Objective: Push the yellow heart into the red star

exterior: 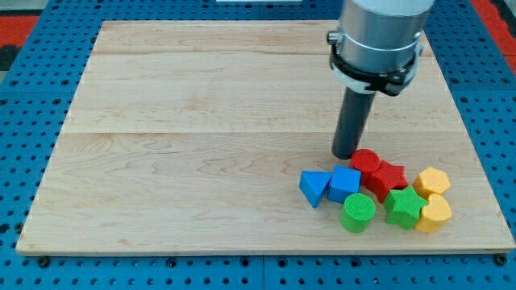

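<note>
Scanning from the view's left across the wooden table (201,121): bare boards for most of the width, then a tight cluster of blocks near the view's bottom right. First in that cluster, a blue triangular block (314,188), touching a blue block (344,184) of roughly cubic shape just to its right. Below and right of those, a green cylinder (358,212). Above them, my tip (348,155), planted on the table at the cluster's upper-left edge, just beside a red cylinder (365,161) and possibly touching it (contact too close to call). No gripper fitted on this arm, only the straight rod, so nothing to report as apart, together or clamped. Further right, the red star (387,179), pressed against the red cylinder, with a green star (402,207) just below it. Then a yellow block (433,181) of rounded, many-sided form, near the red star's right side. Lowest and farthest right, the yellow heart (434,214), resting against the green star and just under the other yellow block. Judged by this layout, not yet done: heart close to the red star but apparently not touching it, with the green star wedged partly between. Heart well across the cluster from my tip, on the opposite side, down and to the right. Probably still needed: circling round to the heart's far right side, then pushing up and to the left.
</note>
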`<state>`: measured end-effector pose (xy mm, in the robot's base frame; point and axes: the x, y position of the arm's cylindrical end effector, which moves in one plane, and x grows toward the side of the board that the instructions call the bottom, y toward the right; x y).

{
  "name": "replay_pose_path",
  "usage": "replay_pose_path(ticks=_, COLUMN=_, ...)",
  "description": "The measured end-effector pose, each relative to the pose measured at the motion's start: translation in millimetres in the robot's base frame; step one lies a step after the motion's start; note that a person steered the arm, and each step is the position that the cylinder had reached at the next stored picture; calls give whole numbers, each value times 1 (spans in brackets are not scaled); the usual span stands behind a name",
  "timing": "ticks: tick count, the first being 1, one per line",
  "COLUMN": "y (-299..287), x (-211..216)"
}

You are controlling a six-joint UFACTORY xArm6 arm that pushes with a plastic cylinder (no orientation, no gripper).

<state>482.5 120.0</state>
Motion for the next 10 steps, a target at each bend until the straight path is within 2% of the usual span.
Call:
replay_pose_path(ticks=1, y=17, x=-32)
replay_pose_path(ticks=2, y=95, x=-49)
replay_pose_path(ticks=3, y=200, x=13)
replay_pose_path(ticks=4, y=208, x=109)
replay_pose_path(ticks=5, y=179, x=136)
replay_pose_path(ticks=7, y=93, x=124)
replay_pose_path(ticks=9, y=91, x=62)
replay_pose_path(ticks=10, y=106, x=72)
